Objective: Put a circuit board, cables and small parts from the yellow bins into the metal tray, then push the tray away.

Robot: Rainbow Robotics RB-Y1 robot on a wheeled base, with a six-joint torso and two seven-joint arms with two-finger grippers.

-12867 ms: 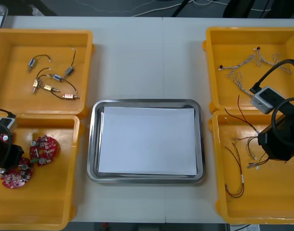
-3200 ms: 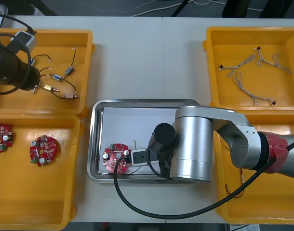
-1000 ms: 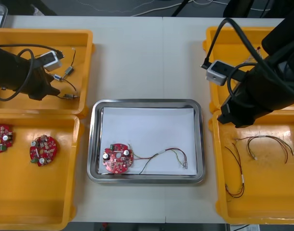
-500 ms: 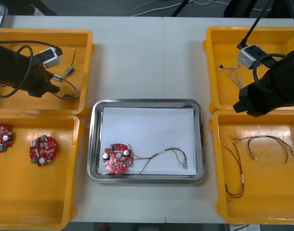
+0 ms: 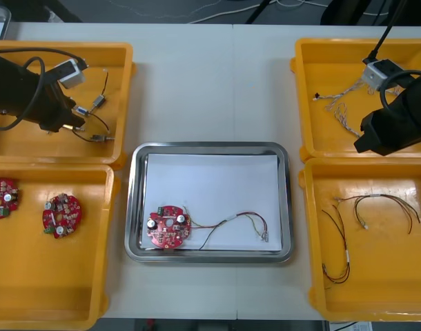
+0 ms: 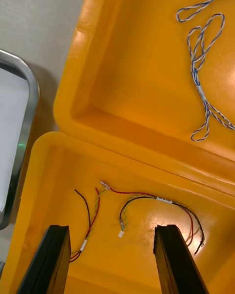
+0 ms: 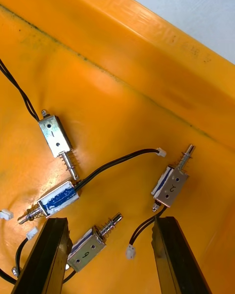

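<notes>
Table light under metal tray; dark floor beyond

A white-lined metal tray sits at the middle of the surface between four yellow bins. It holds a round red circuit board lying flat in its near left corner, with a red and yellow cable touching it. The left bins hold small metal parts and two more boards; the right bins hold twisted blue and white cables and thin darker cables.

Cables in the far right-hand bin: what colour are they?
The cables are twisted blue and white, seen best in the right wrist view.
</notes>
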